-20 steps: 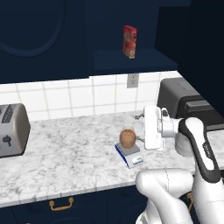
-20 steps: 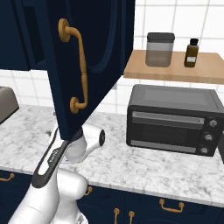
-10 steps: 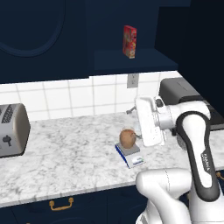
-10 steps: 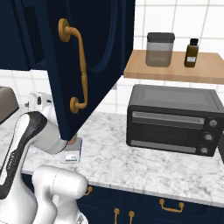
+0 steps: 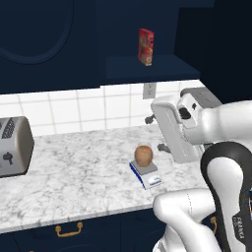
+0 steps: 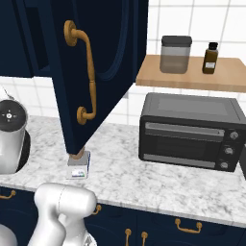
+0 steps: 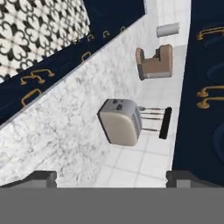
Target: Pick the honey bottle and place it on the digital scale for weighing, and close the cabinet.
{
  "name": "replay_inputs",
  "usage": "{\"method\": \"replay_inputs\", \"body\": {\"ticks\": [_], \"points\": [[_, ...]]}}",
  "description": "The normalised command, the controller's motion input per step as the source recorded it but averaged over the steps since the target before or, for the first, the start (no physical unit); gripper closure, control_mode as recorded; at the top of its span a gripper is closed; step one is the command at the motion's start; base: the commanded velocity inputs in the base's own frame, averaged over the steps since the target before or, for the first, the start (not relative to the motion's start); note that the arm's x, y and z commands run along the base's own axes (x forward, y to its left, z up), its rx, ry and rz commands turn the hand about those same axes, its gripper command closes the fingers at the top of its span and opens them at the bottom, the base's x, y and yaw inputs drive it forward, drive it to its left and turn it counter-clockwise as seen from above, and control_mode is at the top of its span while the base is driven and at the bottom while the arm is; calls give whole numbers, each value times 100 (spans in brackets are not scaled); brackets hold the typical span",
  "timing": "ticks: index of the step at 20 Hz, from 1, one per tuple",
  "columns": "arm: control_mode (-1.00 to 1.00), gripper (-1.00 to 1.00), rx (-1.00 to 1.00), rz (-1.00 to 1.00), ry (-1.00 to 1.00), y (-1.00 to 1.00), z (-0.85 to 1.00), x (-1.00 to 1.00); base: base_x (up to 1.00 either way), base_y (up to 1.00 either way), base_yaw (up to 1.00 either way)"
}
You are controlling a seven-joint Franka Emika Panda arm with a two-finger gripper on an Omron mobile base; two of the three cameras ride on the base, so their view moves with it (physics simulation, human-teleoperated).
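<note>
Honey bottle (image 5: pixel 143 155) sits on digital scale (image 5: pixel 146 173). Cabinet (image 6: pixel 96 62) door open above scale. Gripper (image 7: pixel 111 176) spread wide, empty. Door likely rigid, hinged; push its face beside brass handle (image 6: pixel 84 77).

My left base camera sits behind the arm and looks forward and down across the marble counter (image 5: pixel 74 172), toward the tiled wall and the open cabinet (image 5: pixel 147 39) above. It takes in the toaster (image 5: pixel 14 146) at far left and the digital scale (image 5: pixel 146 173) near the middle. My right base camera looks from the other side, close to the cabinet's swung-out door, with the toaster oven (image 6: pixel 190 130) to the right. Both share the counter and the scale (image 6: pixel 78 165). The hand camera is rolled sideways, looking along the counter (image 7: pixel 65 127) at the toaster (image 7: pixel 120 121) from some way off.
</note>
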Motion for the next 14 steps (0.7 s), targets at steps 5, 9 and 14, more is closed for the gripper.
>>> {"method": "replay_inputs", "body": {"ticks": [5,9,14], "points": [[-100,-100,-2,-15,-47,-48,5,-100,0,0,0],[-100,-100,15,-14,-37,-96,-61,-92,0,0,0],[-100,-100,30,-17,-55,-49,-100,-100,0,0,0]]}}
